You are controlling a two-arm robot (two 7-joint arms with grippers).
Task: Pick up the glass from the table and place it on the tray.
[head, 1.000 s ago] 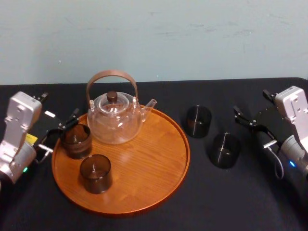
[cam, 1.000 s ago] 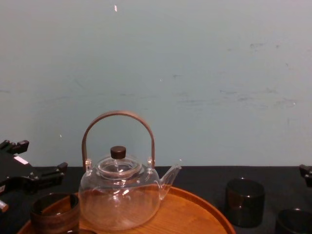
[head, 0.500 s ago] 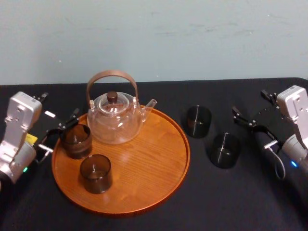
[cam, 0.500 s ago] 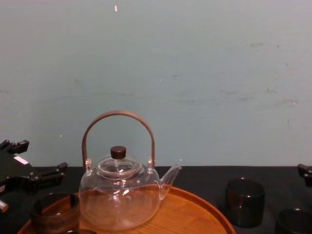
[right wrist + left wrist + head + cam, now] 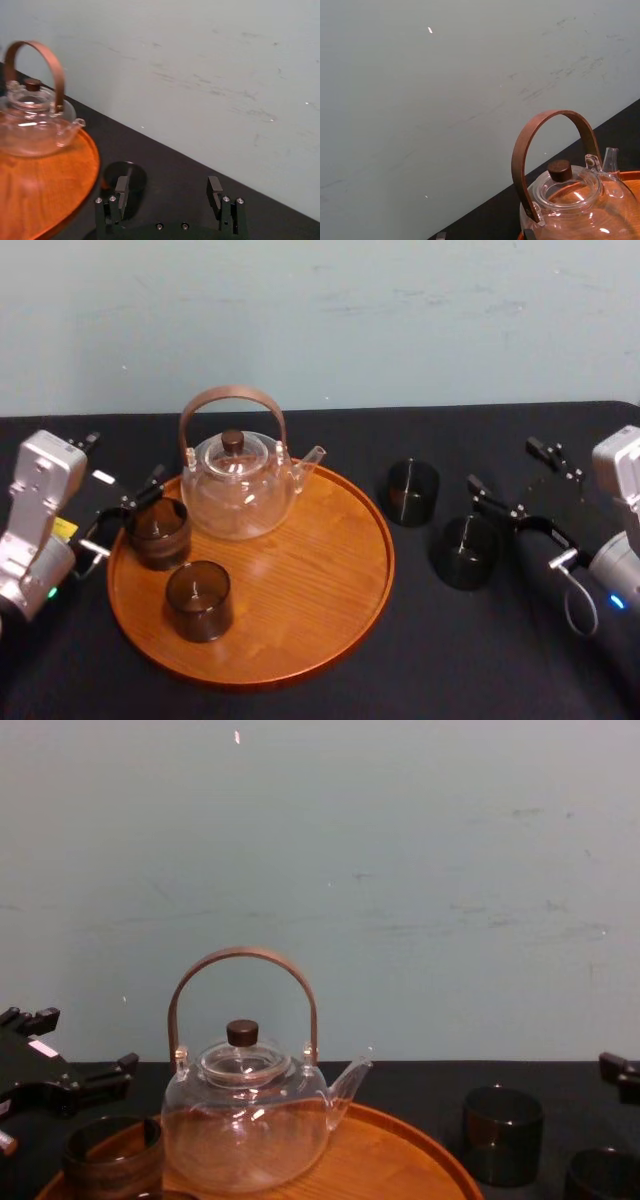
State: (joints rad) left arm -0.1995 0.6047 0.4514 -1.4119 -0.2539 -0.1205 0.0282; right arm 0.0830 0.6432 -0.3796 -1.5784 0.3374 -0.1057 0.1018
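Note:
Two dark glasses stand on the black table (image 5: pixel 420 660) to the right of the tray: a farther glass (image 5: pixel 412 492) (image 5: pixel 124 176) (image 5: pixel 502 1133) and a nearer glass (image 5: pixel 465 552) (image 5: pixel 600 1175). My right gripper (image 5: pixel 502 465) (image 5: pixel 167 189) is open, just right of them and holding nothing. The round wooden tray (image 5: pixel 300 640) (image 5: pixel 45 200) carries a clear teapot (image 5: pixel 240 485) (image 5: pixel 570 205) (image 5: pixel 245 1120) and two more dark glasses (image 5: pixel 160 532) (image 5: pixel 200 600). At the tray's left edge my left gripper (image 5: pixel 128 455) (image 5: pixel 90 1040) is open, beside the rear glass (image 5: pixel 110 1155).
A pale blue-green wall rises behind the table's far edge. The right half of the tray is bare wood. Black table surface lies open in front of the tray and between the tray and the two loose glasses.
My right gripper has moved left, toward the two glasses on the table. The left arm and all the glasses have stayed put.

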